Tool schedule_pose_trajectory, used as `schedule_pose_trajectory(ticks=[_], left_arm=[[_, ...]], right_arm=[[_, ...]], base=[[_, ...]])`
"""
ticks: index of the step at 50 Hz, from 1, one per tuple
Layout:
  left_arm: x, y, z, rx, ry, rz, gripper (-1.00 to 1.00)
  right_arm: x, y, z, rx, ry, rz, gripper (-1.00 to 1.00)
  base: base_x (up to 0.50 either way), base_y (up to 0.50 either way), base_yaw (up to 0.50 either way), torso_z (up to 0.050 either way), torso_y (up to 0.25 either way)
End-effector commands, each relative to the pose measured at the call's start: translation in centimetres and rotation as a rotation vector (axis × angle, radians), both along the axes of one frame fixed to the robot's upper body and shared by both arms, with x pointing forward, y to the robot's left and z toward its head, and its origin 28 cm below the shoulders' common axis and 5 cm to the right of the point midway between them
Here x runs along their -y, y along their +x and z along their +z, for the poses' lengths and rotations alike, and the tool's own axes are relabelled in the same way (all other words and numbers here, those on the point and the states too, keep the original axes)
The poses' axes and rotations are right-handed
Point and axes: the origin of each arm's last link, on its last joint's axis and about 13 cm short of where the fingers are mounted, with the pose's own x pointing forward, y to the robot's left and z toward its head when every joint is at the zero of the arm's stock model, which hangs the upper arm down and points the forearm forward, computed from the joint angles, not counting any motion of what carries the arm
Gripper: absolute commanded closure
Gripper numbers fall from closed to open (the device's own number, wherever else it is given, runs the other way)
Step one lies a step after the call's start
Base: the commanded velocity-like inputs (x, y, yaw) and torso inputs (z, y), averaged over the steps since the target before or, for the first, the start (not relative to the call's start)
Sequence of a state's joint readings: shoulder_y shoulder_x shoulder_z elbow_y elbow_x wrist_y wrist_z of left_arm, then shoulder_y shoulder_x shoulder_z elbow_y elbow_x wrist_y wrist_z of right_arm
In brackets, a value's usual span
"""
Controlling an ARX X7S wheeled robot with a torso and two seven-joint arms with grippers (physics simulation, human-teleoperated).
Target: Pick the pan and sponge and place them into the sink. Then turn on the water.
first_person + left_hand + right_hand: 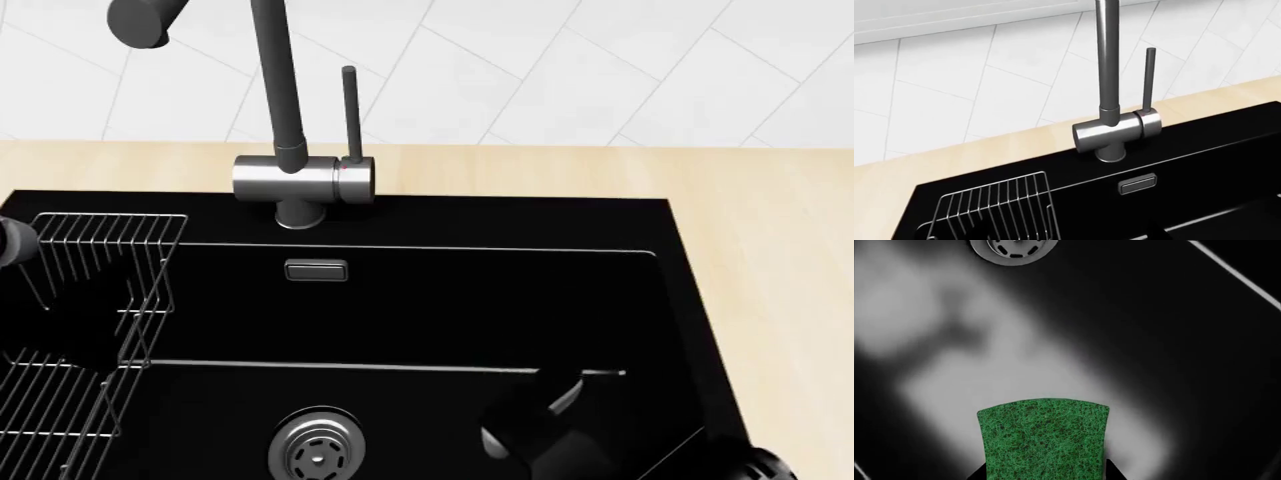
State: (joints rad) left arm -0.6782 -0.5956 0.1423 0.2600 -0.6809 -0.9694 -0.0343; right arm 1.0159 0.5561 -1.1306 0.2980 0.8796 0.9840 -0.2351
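My right gripper [1047, 475] is shut on the sponge [1044, 440], whose green scouring face fills the space between the two dark fingertips. It hangs over the floor of the black sink [1174, 340], a short way from the steel drain [1014, 247]. From the head camera the right arm [534, 425] reaches down into the sink [441, 300] beside the drain [318, 450], and the sponge is hidden. The grey faucet [280, 110] [1107, 75] stands behind the basin with its thin lever [350, 110] [1149, 80] upright; no water runs. The pan is out of view. The left gripper's fingers do not show clearly.
A silver wire dish rack [100, 250] [997, 205] sits at the sink's left end, with a dark shape over part of it. A steel overflow slot [316, 269] is in the back wall. The wooden counter [761, 250] surrounds the sink, with a white tiled wall [601, 70] behind.
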Motion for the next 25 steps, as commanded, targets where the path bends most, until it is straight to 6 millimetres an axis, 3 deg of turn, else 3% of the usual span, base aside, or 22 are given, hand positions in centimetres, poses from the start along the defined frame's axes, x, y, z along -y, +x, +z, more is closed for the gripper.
schedule_pose_trajectory(ticks=[1, 2, 3, 13, 25], left_arm=[[-0.1, 0.0, -0.1, -0.001, -0.003, 0.000, -1.00], [-0.1, 0.0, -0.1, -0.001, -0.003, 0.001, -1.00], [0.0, 0.0, -0.2, -0.001, -0.004, 0.001, -1.00], [0.6, 0.4, -0.2, 0.000, -0.010, -0.003, -1.00], [0.0, 0.1, 0.1, 0.002, -0.005, -0.004, -1.00]], right_arm=[[-0.1, 0.1, -0.3, -0.011, -0.009, 0.016, 1.00], [-0.1, 0.2, -0.3, -0.008, -0.009, 0.014, 1.00], [-0.1, 0.2, -0.2, -0.007, -0.006, 0.012, -1.00], [0.0, 0.2, 2.3, 0.027, 0.025, -0.023, -1.00], [0.9, -0.1, 8.3, 0.217, 0.080, -0.080, -1.00]], base=[[0.00, 0.00, 0.00, 0.000, 0.000], [0.00, 0.00, 0.00, 0.000, 0.000], [0.00, 0.00, 0.00, 0.000, 0.000], [0.00, 0.00, 0.00, 0.000, 0.000], [0.00, 0.00, 0.00, 0.000, 0.000]])
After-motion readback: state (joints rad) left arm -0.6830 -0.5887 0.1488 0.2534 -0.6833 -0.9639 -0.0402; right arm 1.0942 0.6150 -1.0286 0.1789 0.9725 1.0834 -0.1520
